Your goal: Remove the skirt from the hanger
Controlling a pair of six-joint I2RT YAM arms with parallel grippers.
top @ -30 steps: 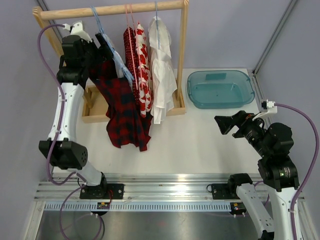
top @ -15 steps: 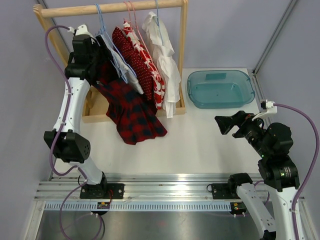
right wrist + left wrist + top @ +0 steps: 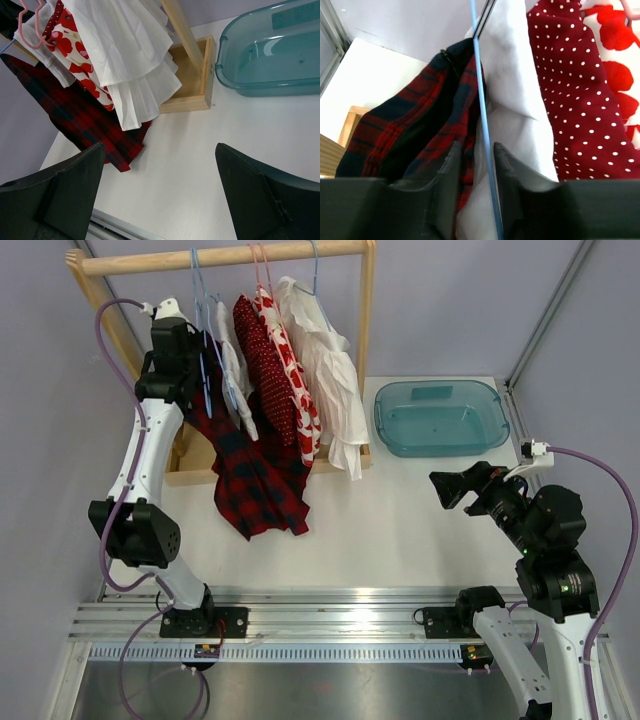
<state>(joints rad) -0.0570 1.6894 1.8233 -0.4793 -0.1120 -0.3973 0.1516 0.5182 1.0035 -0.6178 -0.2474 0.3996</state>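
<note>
The red and dark plaid skirt [image 3: 250, 480] hangs from a thin blue hanger [image 3: 205, 380] at the left end of the rack, its hem draped onto the table. My left gripper [image 3: 192, 352] is high up by the hanger. In the left wrist view its jaws [image 3: 476, 147] stand nearly together, with the blue hanger wire [image 3: 481, 100], the skirt's plaid edge [image 3: 420, 115] and a fold of white cloth between them. My right gripper [image 3: 455, 487] hovers wide open over the table at the right, holding nothing [image 3: 160, 146].
A wooden rack rod [image 3: 230, 258] also carries a red polka-dot garment [image 3: 262, 370], a white one with red flowers [image 3: 292, 365] and a white pleated dress [image 3: 330, 380]. The rack's wooden base [image 3: 195, 472] lies behind the skirt. A teal tub [image 3: 440, 418] stands at the back right.
My left gripper has closed from open onto the blue hanger. The hanging clothes swung right and settled back, the skirt with them. The right arm has not moved.
</note>
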